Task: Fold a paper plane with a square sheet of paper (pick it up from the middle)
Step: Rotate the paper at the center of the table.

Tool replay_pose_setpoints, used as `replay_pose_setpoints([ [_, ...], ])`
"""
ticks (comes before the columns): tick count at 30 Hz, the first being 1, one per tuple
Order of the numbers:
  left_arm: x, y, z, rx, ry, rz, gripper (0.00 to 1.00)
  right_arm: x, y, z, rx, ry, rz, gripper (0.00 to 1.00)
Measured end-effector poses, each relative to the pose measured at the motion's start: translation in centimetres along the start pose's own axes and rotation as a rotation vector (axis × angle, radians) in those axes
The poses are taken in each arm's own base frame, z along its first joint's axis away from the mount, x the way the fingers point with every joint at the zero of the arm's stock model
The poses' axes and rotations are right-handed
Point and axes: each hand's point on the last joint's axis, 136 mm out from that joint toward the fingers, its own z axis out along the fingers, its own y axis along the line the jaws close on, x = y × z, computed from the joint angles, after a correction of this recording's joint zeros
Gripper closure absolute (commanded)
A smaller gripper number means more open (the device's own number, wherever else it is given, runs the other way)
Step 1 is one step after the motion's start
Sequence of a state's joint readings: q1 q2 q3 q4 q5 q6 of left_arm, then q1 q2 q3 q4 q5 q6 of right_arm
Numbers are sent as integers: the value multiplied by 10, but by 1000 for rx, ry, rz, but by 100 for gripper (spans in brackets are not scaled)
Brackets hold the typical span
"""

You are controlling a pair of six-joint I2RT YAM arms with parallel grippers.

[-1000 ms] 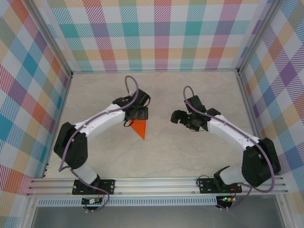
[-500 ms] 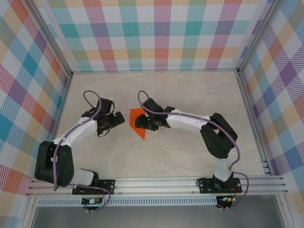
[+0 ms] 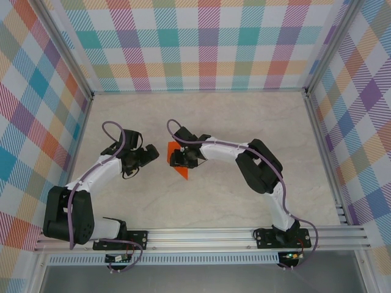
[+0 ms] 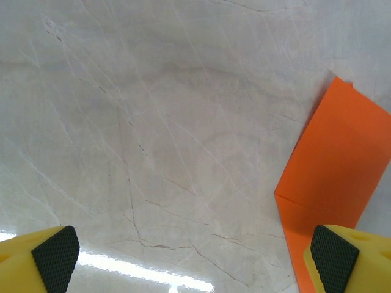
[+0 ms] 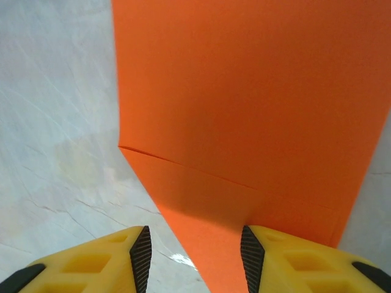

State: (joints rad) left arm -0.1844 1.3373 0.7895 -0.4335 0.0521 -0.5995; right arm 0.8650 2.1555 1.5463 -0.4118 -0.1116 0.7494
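Part-folded orange sheet of paper (image 5: 244, 91) lies flat on the counter (image 3: 244, 122), mid-workspace; right end effector (image 5: 192, 256) directly over it, jaws partly apart astride its tapering end, nothing pinched; left end effector (image 4: 195, 250) fully open, just beside the paper's left edge.

Table (image 3: 244, 122), viewed from the near edge. The far half and the right side lie bare up to the plaid walls (image 3: 201, 49). Obstacles cluster left of centre: the folded orange paper (image 3: 181, 173); the right gripper (image 3: 178, 160) low over it, its arm (image 3: 244, 155) arching across the middle; the left gripper (image 3: 146, 155), jaws wide, just beside the paper's left edge
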Motion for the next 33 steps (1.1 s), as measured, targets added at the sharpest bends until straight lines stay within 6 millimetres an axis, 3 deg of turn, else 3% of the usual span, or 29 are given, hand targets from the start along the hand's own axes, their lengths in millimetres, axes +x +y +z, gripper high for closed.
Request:
replay_pose_setpoints([
  [3, 2, -2, 0, 12, 11, 0, 0, 7, -5, -2, 6, 15, -107, 54],
  [7, 2, -9, 0, 49, 18, 2, 0, 29, -32, -19, 36, 58, -236, 55],
  [13, 4, -19, 0, 104, 34, 1, 0, 40, -60, -44, 21, 86, -254, 54],
  [21, 20, -28, 0, 218, 60, -26, 0, 26, -38, -81, -73, -55, -178, 55],
  [27, 26, -39, -3, 305, 82, -54, 1, 19, -43, -72, -86, -74, -78, 56],
  [33, 33, -53, -6, 396, 123, -72, 3, 14, -61, -57, -72, -72, 11, 56],
])
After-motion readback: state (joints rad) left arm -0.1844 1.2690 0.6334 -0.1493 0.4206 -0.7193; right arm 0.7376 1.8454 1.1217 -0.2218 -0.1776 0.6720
